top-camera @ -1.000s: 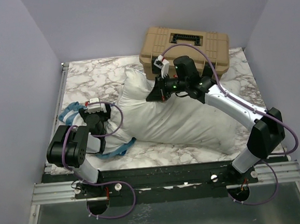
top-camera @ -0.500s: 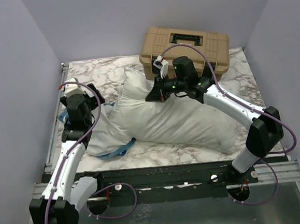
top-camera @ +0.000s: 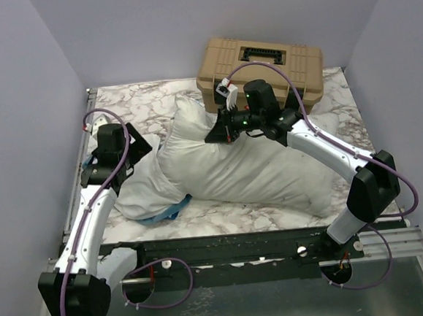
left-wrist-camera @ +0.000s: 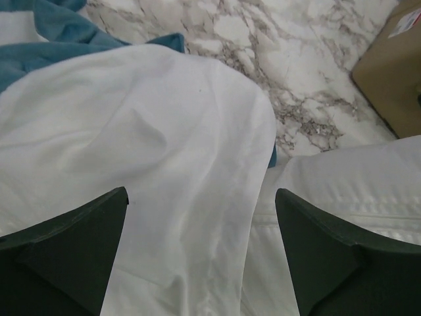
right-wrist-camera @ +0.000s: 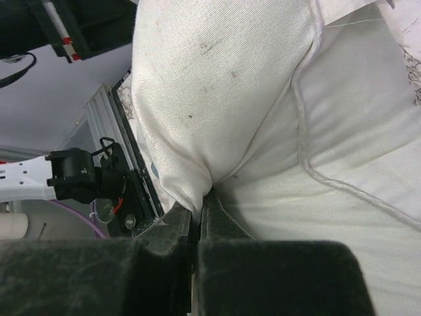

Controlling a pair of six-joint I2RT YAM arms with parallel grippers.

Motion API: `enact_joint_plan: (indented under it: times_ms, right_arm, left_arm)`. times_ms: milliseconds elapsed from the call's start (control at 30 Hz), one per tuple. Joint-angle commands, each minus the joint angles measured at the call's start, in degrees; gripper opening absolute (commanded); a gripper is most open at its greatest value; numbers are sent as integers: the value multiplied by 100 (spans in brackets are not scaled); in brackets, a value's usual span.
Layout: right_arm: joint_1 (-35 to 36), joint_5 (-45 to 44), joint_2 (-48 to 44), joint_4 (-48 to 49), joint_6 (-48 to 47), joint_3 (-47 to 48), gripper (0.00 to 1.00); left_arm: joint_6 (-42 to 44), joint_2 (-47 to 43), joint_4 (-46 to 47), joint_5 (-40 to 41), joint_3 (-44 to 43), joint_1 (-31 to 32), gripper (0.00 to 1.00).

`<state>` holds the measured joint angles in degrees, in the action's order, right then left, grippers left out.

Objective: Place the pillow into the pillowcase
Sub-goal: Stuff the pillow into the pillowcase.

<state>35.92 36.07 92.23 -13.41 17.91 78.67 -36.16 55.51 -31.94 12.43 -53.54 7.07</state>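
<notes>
Setting, as I read it from my remote station: a robotics lab test cell.

Evidence logged:
- Plain pale-lilac panel walls (top-camera: 24,107) box the bench in at nine, twelve and three o'clock.
- White-and-grey marble-patterned tabletop (top-camera: 130,106).
- Silver slotted aluminium rail (top-camera: 74,270) along the six o'clock edge, beside a black mounting bar (top-camera: 233,243).
- Dull sheet-metal shelf (top-camera: 238,309) nearest me.
- Tan ribbed hard-plastic equipment case (top-camera: 259,66) at twelve o'clock.
- Exposed purple cabling (top-camera: 262,62).

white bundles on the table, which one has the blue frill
The flatter left one, the pillowcase: a blue frill peeks out at its near edge. The plump pillow beside it is all white.
</notes>
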Motion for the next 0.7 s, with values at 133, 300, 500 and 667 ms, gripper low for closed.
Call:
enact_joint_plan:
  times_ms: [133,300,500,667]
  right_arm:
    - [55,227,-179,-241,-135,-89,0]
    - [51,246,-179,-246,-141,-117,0]
    - [55,260,-146,-232,-131,-109,0]
    - [54,245,-105,-266,-157,-34,0]
  left_arm:
    - [-34,1443,-527,-693,-824,-19,96]
    - [299,2413,-511,-579,-1548,-13,97]
    - [604,3358,-523,-751,-2019,42,97]
    - [814,4008,-671,-822,-2050,96,97]
